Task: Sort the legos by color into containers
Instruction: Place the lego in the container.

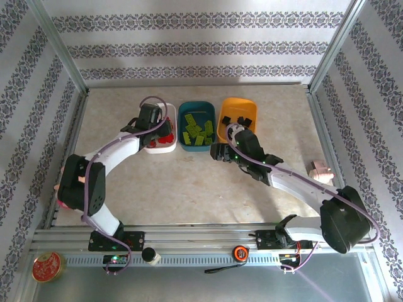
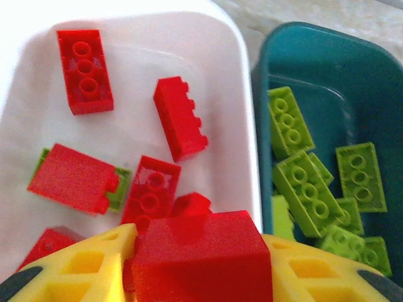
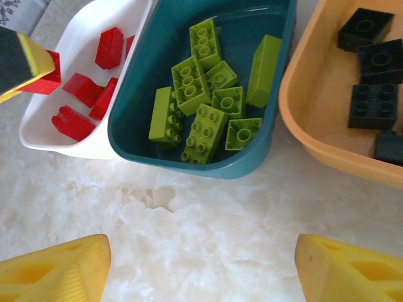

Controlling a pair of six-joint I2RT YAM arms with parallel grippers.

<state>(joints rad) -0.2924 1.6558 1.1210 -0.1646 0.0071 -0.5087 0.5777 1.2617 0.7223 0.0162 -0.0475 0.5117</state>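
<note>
Striped wallpaper [image 1: 189, 47] backs your marbled bench [image 1: 189, 189]. Your left tool [image 2: 204, 267] is clamped on a red brick [image 2: 208, 242] and hangs over the white tub [image 2: 242, 94], where other red bricks [image 2: 179, 116] lie. Your right tool [image 3: 201, 274] is spread wide and empty above the bench, near the teal tub [image 3: 252, 165]. Green bricks [image 3: 201, 94] lie in the teal tub; black bricks [image 3: 371, 100] sit in the orange tub [image 3: 315, 126]. You look nearly done: drop the held brick. One green piece [image 2: 119, 189] peeks from under a red one in the white tub and probably needs moving.
</note>
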